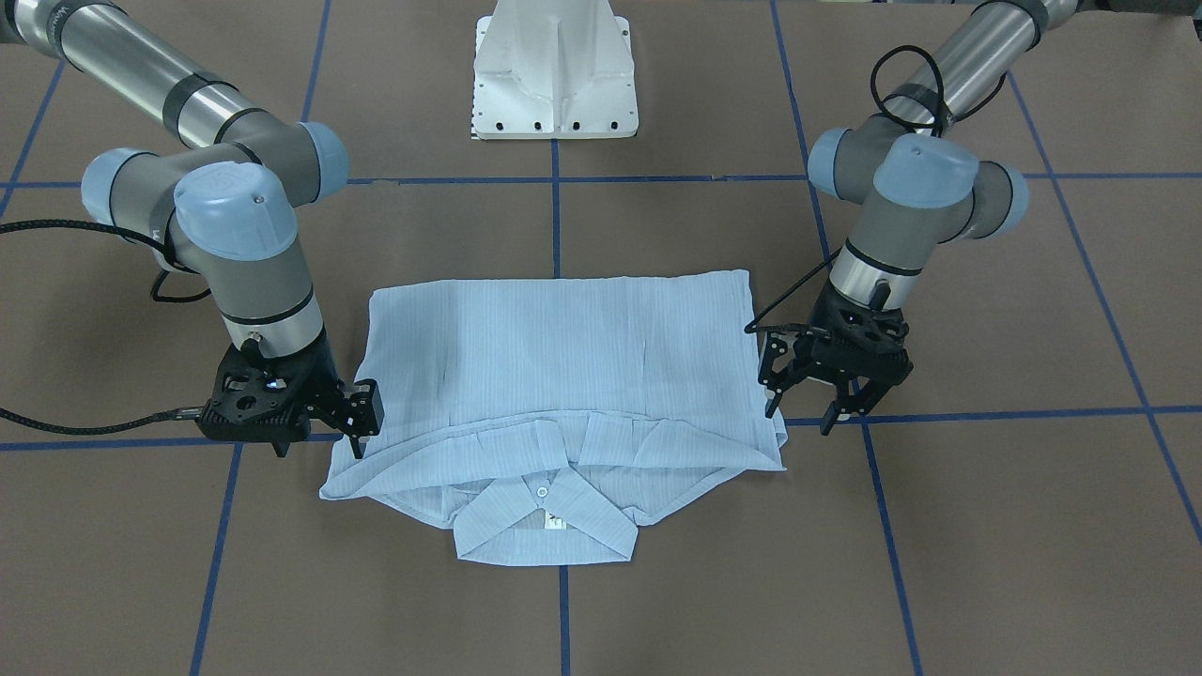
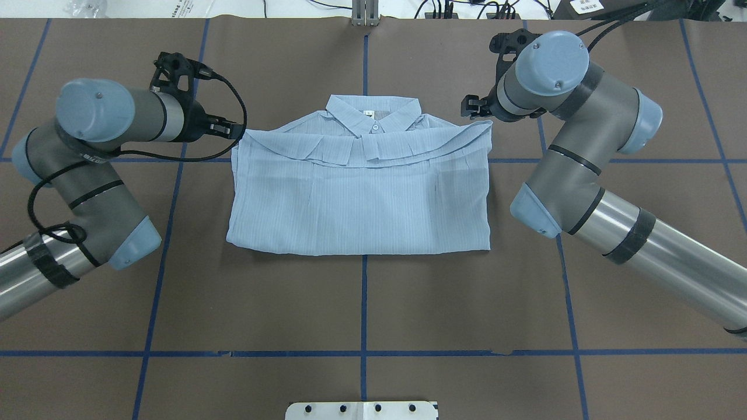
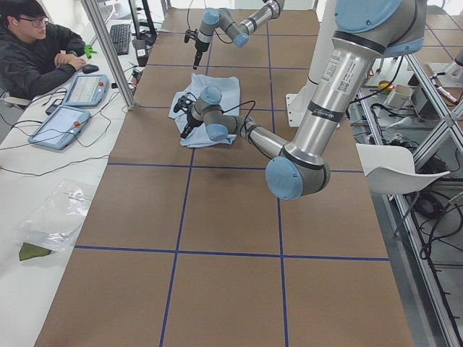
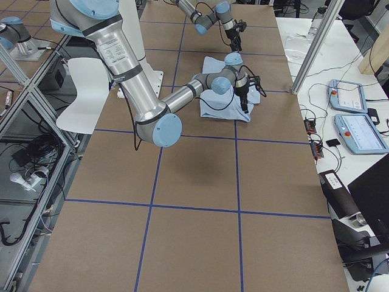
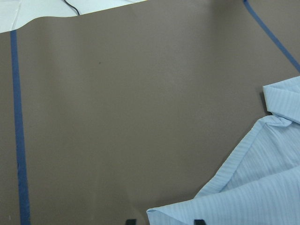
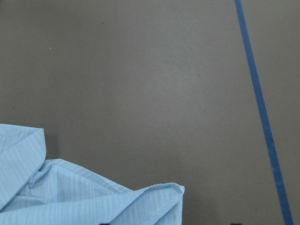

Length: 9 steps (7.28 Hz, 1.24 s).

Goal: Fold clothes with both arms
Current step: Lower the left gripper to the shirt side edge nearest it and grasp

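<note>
There was one light blue striped shirt (image 1: 563, 357), with one collar button (image 1: 542, 491) showing. I had two arms, my left arm (image 2: 93, 198) and right arm (image 2: 575, 151), and two grippers, the left gripper (image 1: 800, 420) and right gripper (image 1: 319, 451). I also counted one white pedestal base (image 1: 554, 70), one seated operator (image 3: 36, 50) and two teach pendants (image 3: 87, 88).
</note>
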Motion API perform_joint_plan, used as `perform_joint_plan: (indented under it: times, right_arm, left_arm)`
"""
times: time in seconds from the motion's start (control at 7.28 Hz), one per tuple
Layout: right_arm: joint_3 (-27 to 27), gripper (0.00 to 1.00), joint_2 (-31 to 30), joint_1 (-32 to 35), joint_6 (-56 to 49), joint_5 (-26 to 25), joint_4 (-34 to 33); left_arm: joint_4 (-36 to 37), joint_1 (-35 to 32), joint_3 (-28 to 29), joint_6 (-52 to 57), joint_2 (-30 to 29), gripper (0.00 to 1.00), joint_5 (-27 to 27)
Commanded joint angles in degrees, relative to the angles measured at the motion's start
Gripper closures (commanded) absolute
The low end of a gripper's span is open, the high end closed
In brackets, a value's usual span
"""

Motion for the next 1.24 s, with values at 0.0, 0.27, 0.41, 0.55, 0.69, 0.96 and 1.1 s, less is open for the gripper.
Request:
perform_joint_plan:
  times: [0.0, 0.27, 0.41, 0.55, 0.69, 0.96, 1.1]
  right_arm:
    - [1.0, 0.00, -0.4, -0.1, 0.1, 0.0, 0.0]
    - [1.1, 0.00, -0.4, -0.1, 0.4, 0.0, 0.0]
    - [1.1, 0.00, -0.4, -0.1, 0.5, -0.1, 0.1]
    - [1.1, 0.00, -0.4, -0.2, 0.6, -0.1, 0.1]
    - [1.3, 0.00, -0.4, -0.2, 0.4, -0.1, 0.1]
    - [1.3, 0.00, -0.4, -0.3, 0.5, -0.1, 0.1]
    - [1.4, 0.00, -0.4, -0.3, 0.8, -0.1, 0.1]
  left_arm:
    - [-0.4, 5.5, -8.5, -9.6, 6.1, 0.00, -0.7]
    - [-0.4, 11.8, -14.3, -15.1, 11.9, 0.00, 3.1]
    - [-0.4, 15.5, -15.1, -20.2, 12.8, 0.00, 6.7]
    - [-0.4, 18.4, -14.4, -23.6, 12.9, 0.00, 9.3]
    - [-0.3, 19.8, -14.0, -24.5, 12.8, 0.17, 11.1]
    - [-0.3, 20.1, -13.1, -24.6, 12.3, 0.72, 11.1]
    - [-0.3, 20.1, -13.1, -24.6, 12.3, 1.00, 11.0]
